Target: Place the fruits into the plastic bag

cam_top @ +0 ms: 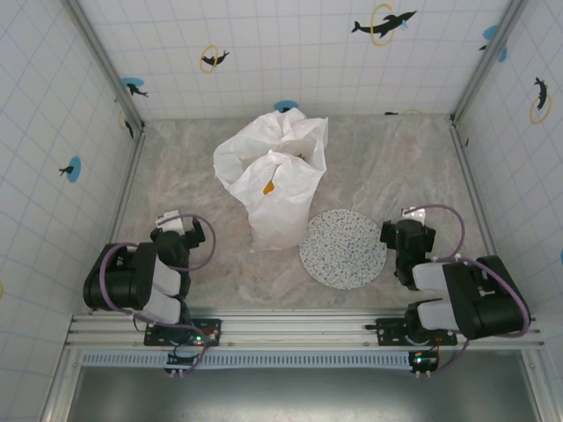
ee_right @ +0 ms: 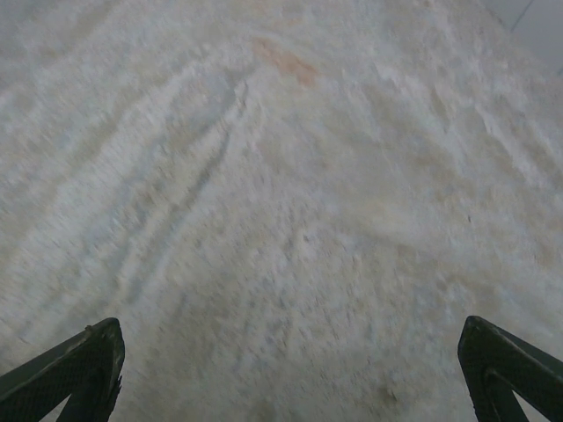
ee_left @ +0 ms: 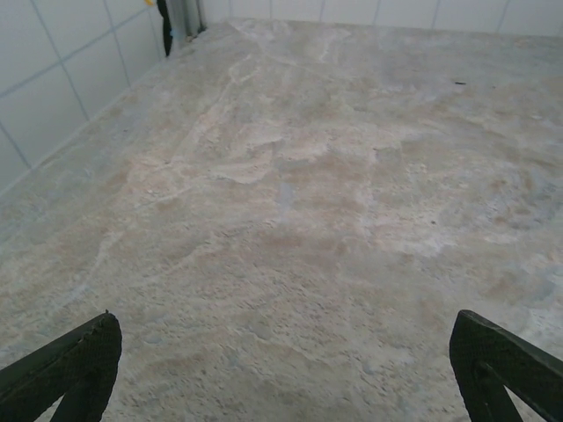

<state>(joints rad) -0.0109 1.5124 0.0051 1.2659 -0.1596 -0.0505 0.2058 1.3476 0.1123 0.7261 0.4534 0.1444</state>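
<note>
Looks near done, prob. finished. Bag (cam_top: 277,189) stands fwd-right of L claw (cam_top: 173,225) and fwd-left of R claw (cam_top: 406,230), well apart from each. One yellow-orange fruit (cam_top: 268,186) peeks out at its mouth. The rest are prob. inside, but I can't confirm the count. Plate (cam_top: 343,249) sits just left of R claw w/ nothing on it. L claw's jaws are spread wide, gripping nothing, w/ bare table (ee_left: 290,176) between the tips. R claw is the same. Left to do: little, if anything.
</note>
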